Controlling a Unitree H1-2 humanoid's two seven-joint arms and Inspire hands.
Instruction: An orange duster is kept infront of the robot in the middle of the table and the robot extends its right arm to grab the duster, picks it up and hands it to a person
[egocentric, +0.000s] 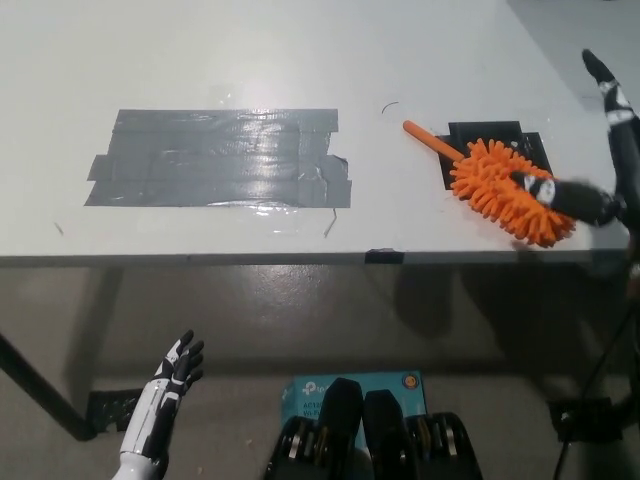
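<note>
The orange duster (497, 186) lies on the white table (250, 50) at its right front, fluffy head toward the table edge and thin handle (430, 140) pointing up-left. My black right hand (608, 195) is open at the picture's right edge, level with the duster's head. One finger (548, 192) reaches across the head's right end; another (606, 82) points up along the far right. Nothing is held. My white left hand (160, 400) rests open below the table at the lower left.
A black tape patch (495, 133) lies under the duster. A large grey tape patch (220, 158) covers the table's middle left. The table's front edge (300, 258) crosses the picture. A blue box (300, 395) sits on the floor below.
</note>
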